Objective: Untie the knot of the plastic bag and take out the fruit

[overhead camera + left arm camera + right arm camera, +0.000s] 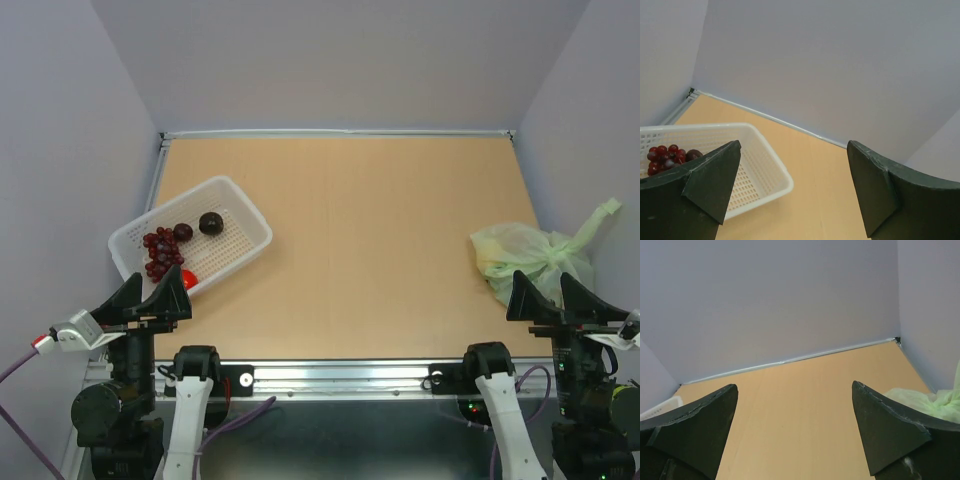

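Hanging wide apart, the jaws of the right gripper (548,298) are holding nothing. The bag (522,255) is lying just ahead of it at the right edge of the table (370,230). In the right wrist view, pale green plastic is peeking past the right finger while the gap between the 2 fingers is framing bare wood. The left gripper (157,292) is likewise spread and empty, hovering at the near left, just over the near corner of the basket (236,192). Both arms are sitting drawn back toward their bases, probably a rest pose that is keeping the work area open to the overhead camera.

The right arm is looking better placed for a first grab, since the bag is on its side. The knot (573,243) is sitting toward the bag's right, with 1 tail pointing up along the wall. It is looking tied, so the task is not yet begun. The fruit is not showing; presumably it is inside, bulging the plastic. In the basket, 1 bunch of red grapes (158,252) and 2 plums (210,223) are lying together, and something red is hiding partly behind the left finger.
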Controlling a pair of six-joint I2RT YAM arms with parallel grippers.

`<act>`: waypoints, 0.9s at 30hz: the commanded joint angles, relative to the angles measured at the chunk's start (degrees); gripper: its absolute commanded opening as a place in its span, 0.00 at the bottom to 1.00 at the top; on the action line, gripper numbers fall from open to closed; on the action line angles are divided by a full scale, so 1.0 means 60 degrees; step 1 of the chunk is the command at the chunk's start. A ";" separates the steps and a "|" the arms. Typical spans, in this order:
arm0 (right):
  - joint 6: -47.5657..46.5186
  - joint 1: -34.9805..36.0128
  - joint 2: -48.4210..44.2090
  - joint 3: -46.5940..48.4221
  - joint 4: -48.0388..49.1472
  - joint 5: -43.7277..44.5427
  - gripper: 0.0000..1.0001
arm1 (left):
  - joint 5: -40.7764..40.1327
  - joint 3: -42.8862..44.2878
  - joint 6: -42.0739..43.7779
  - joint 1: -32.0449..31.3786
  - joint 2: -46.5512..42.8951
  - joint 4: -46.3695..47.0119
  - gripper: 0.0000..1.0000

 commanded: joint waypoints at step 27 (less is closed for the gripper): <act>0.3314 -0.0026 0.5287 0.0260 -0.1344 0.4682 1.00 | 0.1979 0.1162 0.1120 0.0034 0.0990 -0.1108 0.99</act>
